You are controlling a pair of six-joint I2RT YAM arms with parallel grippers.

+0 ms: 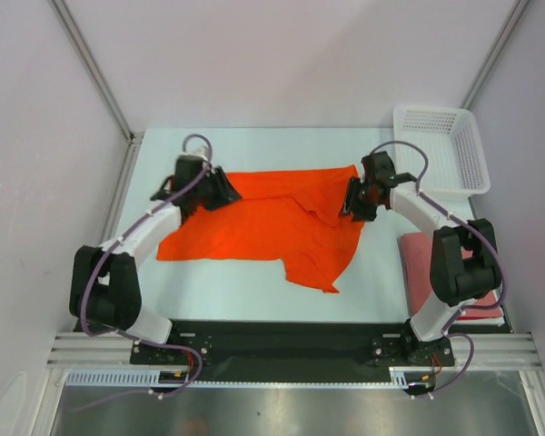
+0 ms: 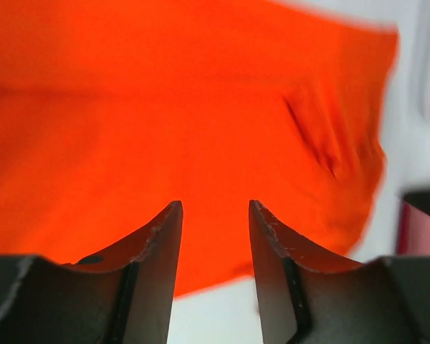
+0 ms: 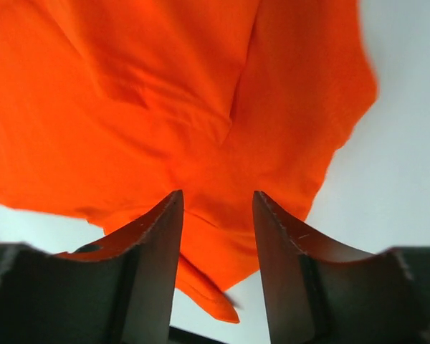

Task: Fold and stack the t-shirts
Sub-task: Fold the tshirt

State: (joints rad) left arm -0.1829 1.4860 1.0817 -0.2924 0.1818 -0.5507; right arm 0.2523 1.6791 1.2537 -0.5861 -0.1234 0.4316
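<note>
The bright orange t-shirt (image 1: 272, 227) lies spread and partly folded on the white table, with a loose flap toward the near right. It fills the left wrist view (image 2: 201, 107) and the right wrist view (image 3: 201, 107). My left gripper (image 1: 225, 189) hangs open over the shirt's far left edge; in its wrist view (image 2: 215, 208) the jaws stand apart with nothing between them. My right gripper (image 1: 352, 202) hangs open over the shirt's far right edge, jaws apart and empty in its wrist view (image 3: 216, 197). The brick-red t-shirt (image 1: 418, 268) lies folded at the right, partly hidden by the right arm.
A white lattice basket (image 1: 440, 145) stands at the far right corner. Walls and metal posts close in the table on three sides. The black rail (image 1: 272, 341) with both arm bases runs along the near edge.
</note>
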